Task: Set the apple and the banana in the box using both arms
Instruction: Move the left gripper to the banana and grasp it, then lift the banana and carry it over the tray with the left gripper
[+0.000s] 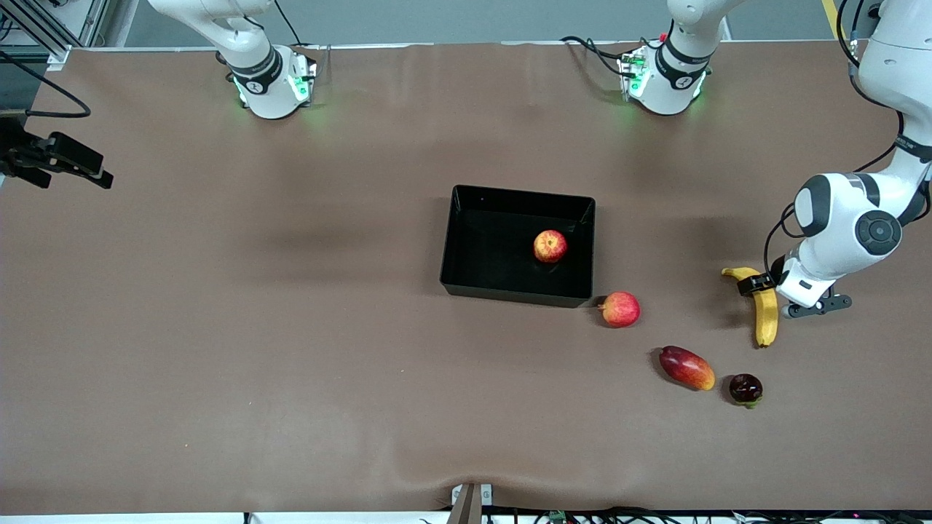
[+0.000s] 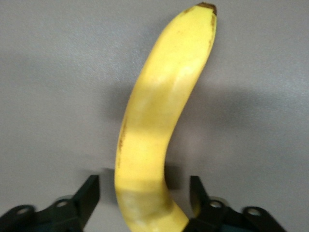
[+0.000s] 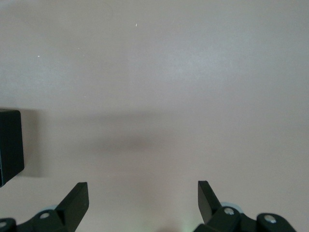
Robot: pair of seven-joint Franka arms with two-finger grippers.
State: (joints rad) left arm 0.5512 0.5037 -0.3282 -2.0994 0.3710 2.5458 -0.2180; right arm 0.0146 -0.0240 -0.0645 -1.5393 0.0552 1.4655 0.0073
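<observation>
You can see both ends of the banana [image 2: 154,130] in the front view. The left gripper [image 1: 764,285] hides its middle.

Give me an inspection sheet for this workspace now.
Surface: brown table, mildly rippled.
Job's things: apple in box; banana on table toward the left arm's end.
Clutter: second apple, mango, dark fruit.
Grippers: left gripper straddles banana, a gap on at least one side; right gripper open over bare table.
Cables: dark cables on arms.
Surroundings: black right gripper at table edge.
</observation>
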